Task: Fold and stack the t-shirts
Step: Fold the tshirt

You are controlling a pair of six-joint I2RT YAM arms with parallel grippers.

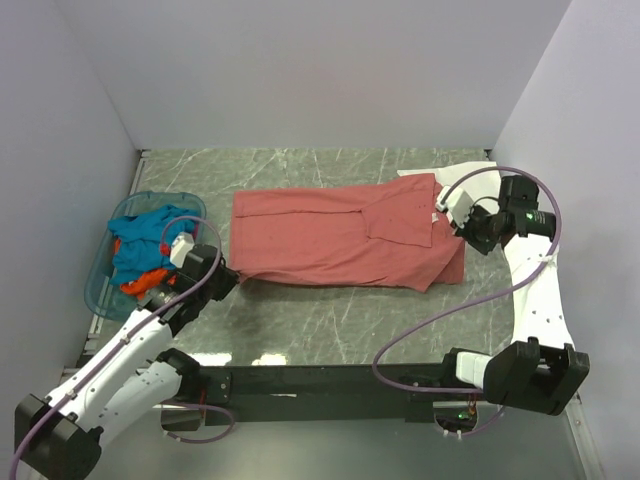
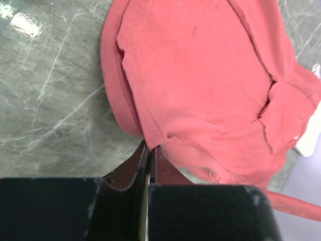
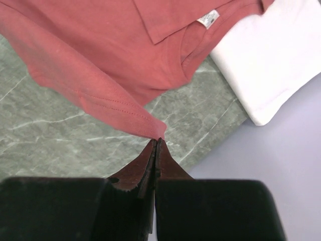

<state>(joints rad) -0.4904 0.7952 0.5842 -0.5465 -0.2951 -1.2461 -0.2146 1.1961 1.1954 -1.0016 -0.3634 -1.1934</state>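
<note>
A dusty-red t-shirt (image 1: 340,238) lies spread across the middle of the table, its white neck label (image 3: 208,18) showing in the right wrist view. My left gripper (image 1: 231,279) is shut on the hem at the shirt's near left corner (image 2: 149,146). My right gripper (image 1: 443,208) is shut on the tip of a sleeve (image 3: 158,136) at the shirt's right end. A folded white t-shirt (image 3: 271,60) lies partly under the red one at the far right corner (image 1: 418,177). Teal-blue (image 1: 145,235) and orange (image 1: 140,284) t-shirts sit bunched in the basket.
The translucent blue plastic basket (image 1: 100,290) stands at the table's left edge, just left of my left arm. Walls close the table on the left, back and right. Green marble tabletop (image 1: 330,315) shows between the shirt and the arm bases.
</note>
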